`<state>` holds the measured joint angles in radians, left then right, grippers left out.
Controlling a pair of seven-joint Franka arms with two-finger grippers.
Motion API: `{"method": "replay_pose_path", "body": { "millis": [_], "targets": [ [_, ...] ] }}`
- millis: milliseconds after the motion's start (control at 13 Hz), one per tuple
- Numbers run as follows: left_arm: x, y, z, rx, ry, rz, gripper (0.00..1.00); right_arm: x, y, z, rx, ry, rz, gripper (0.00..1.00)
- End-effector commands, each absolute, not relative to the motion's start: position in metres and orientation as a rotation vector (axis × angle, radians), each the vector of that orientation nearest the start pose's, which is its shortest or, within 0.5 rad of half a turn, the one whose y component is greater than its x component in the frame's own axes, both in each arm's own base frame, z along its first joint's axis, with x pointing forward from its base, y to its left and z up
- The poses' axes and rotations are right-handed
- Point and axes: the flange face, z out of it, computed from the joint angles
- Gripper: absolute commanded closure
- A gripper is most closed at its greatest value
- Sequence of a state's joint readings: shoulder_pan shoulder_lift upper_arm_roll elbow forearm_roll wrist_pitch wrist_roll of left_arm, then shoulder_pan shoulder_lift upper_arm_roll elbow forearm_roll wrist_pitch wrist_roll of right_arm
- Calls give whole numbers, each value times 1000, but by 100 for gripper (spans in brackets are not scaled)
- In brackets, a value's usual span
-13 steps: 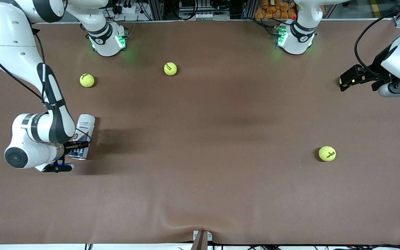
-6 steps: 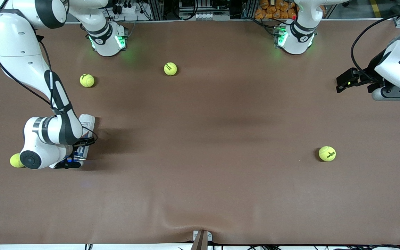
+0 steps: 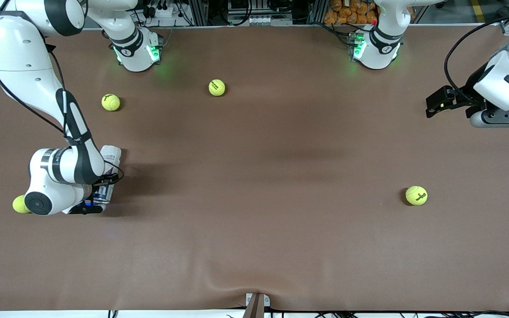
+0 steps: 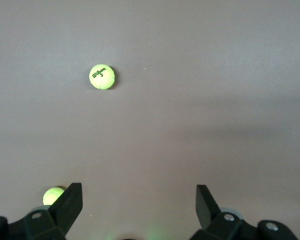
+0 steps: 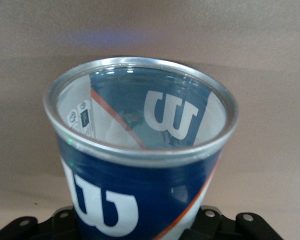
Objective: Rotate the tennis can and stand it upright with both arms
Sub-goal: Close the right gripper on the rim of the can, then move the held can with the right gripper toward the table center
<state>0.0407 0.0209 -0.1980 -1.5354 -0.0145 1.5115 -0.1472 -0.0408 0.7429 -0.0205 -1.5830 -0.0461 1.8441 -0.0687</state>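
Barely moved since half a second ago. Right gripper (image 3: 97, 201) clamped on the can (image 3: 107, 173), lying near the right arm's end of the table (image 3: 254, 221). Left gripper (image 4: 139, 205) spread wide, waiting over the left arm's end, well apart from the can.

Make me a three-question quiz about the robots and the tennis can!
1. Where is the tennis can?
A. In the right end effector, toward the right arm's end of the table
B. Beside the left arm's base
C. In the middle of the table

2. What colour is the can's band with the W?
A. Red
B. Blue
C. Green

3. How is the left end effector?
A. Open and empty
B. Shut on a ball
C. Shut on the can

Answers:
1 A: the right end effector grips the tennis can at that end of the table.
2 B: the band is navy.
3 A: the left end effector has its fingers wide apart, with nothing between.
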Motion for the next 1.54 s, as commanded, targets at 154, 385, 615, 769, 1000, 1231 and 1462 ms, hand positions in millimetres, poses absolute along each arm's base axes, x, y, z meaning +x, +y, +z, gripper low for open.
{"method": "replay_pose_path", "body": {
  "millis": [154,385,615,769,1000,1231,1462],
  "targets": [
    [548,-90,627,-3139,43,67,0,655,-43,198,-3060,-275,662,25],
    [549,-91,626,-3139,46,72,0,669,-35,211,-3028,-482,591,22],
    [548,-90,626,-3139,41,72,0,685,36,230,-2951,-868,483,24],
    [547,-91,629,-3150,44,67,0,685,118,244,-2872,-1148,432,24],
    [548,-92,627,-3151,47,70,0,667,235,257,-2756,-1465,330,24],
    [548,-91,628,-3152,44,68,0,637,329,264,-2488,-1849,168,23],
    [549,-93,629,-3151,47,58,0,606,380,261,-2380,-2004,176,23]
  ]
}}
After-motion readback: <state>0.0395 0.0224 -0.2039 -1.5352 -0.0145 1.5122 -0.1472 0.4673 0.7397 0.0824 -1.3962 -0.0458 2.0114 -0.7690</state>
